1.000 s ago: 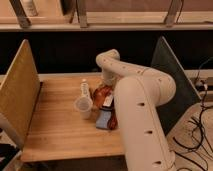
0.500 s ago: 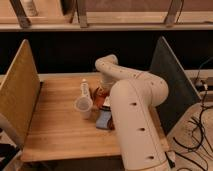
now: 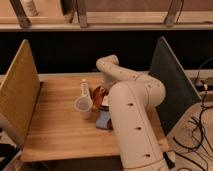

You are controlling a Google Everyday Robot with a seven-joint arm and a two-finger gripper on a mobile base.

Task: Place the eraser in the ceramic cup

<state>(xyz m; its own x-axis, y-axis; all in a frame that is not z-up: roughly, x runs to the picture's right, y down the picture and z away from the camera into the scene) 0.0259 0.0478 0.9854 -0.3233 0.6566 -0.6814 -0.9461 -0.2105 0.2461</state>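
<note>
Eraser: I can't pick it out in the camera view. My guess is it lies right of the ceramic cup, behind my own arm, which blocks that patch of the wooden table.

My gripper is down low, right of the cup and just past it, at the far edge of the reddish-brown bowl. Most of it is covered by my forearm, so I cannot tell whether it is spread, pressed together or pinching anything.

Cup stands upright with its mouth up and unobstructed, which is what a drop-in from above needs. Nothing shows inside it from this angle.

Small clear bottle stands just behind the cup and close to it, so it could get knocked if I come in from the back. Bowl is behind-right of the cup. Blue pad lies flat, front-right of the cup and partly under my arm; it is not the target.

Judgement: I'm at the pick-up step, and the eraser is not yet in the cup. Next comes securing it, lifting clear of the bowl rim, and moving left over the cup. Being long and flat, it probably has to go in end-first.
</note>
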